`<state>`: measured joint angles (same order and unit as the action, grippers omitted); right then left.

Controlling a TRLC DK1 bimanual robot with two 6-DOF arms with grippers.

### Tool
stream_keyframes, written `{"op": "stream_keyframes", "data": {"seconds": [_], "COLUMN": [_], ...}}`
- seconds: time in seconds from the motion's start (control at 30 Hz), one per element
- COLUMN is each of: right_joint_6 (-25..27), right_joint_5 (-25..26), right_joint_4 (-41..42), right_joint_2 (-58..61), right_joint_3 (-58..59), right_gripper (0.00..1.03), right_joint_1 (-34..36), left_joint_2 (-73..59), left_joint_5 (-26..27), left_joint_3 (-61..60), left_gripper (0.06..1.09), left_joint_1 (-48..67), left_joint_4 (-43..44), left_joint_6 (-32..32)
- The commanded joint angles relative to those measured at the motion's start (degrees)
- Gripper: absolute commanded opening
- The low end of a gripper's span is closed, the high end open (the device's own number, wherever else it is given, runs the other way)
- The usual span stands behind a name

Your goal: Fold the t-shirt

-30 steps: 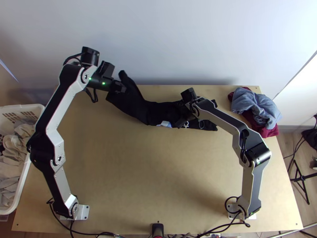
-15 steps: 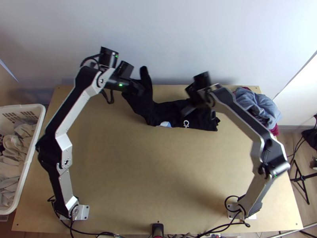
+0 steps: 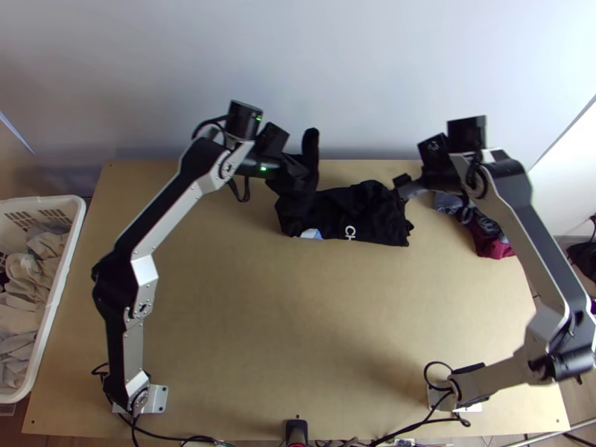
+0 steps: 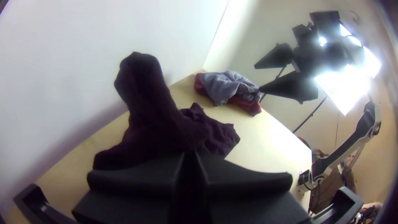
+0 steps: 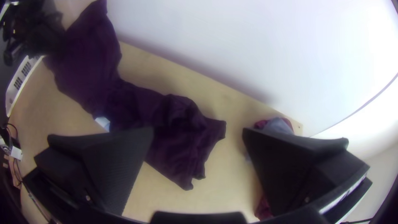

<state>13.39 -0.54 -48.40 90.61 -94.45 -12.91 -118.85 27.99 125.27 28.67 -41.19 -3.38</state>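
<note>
In the top view, the black t-shirt (image 3: 335, 212) is seen near the far edge of the bench (image 3: 298, 313). Its one part is lying there bunched, and the other part is lifted up by the left gripper (image 3: 289, 171). The right gripper (image 3: 406, 188) is placed above the bench, near the lying end of the t-shirt. At the far right corner, a grey-blue cloth (image 3: 448, 203) and a dark red cloth (image 3: 492, 246) are heaped. A white basket (image 3: 45, 200) with pale clothes (image 3: 30, 279) is standing at the left side.

In the left wrist view, the fingers are closed upon the t-shirt, and a thick fold of it is standing upright beyond them.

In the right wrist view, the fingers are held wide apart. The ragged lying end of the t-shirt is seen beyond the gap between them.
</note>
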Motion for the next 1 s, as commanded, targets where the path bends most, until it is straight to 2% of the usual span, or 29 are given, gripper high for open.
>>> {"op": "stream_keyframes", "data": {"seconds": [0.0, 0.37, 0.53, 0.67, 0.97], "right_joint_6": [-0.3, 0.4, 0.9, 1.5, 1.1], "right_joint_5": [0.0, 1.9, 2.7, 3.3, 4.0], "right_joint_4": [-0.6, -0.9, -2.5, -3.8, -4.5], "right_joint_2": [-7.6, -13.7, -15.6, -16.3, -17.0], "right_joint_3": [4.9, 8.8, 10.4, 10.6, 11.7], "right_gripper": [0.99, 0.99, 0.99, 0.99, 0.99], "right_joint_1": [2.7, 4.4, 4.7, 4.8, 5.1], "left_joint_2": [-3.5, -10.9, -13.6, -16.8, -21.7], "left_joint_5": [0.0, -1.5, -5.8, -7.2, -9.1], "left_joint_3": [-0.1, -0.5, -0.6, -0.4, 1.6], "left_gripper": [0.09, 0.09, 0.09, 0.09, 0.09], "left_joint_1": [3.7, 8.9, 10.7, 11.4, 15.0], "left_joint_4": [7.0, 18.5, 24.0, 30.3, 35.3], "left_joint_6": [2.3, 2.5, 2.6, 4.7, 4.5]}}
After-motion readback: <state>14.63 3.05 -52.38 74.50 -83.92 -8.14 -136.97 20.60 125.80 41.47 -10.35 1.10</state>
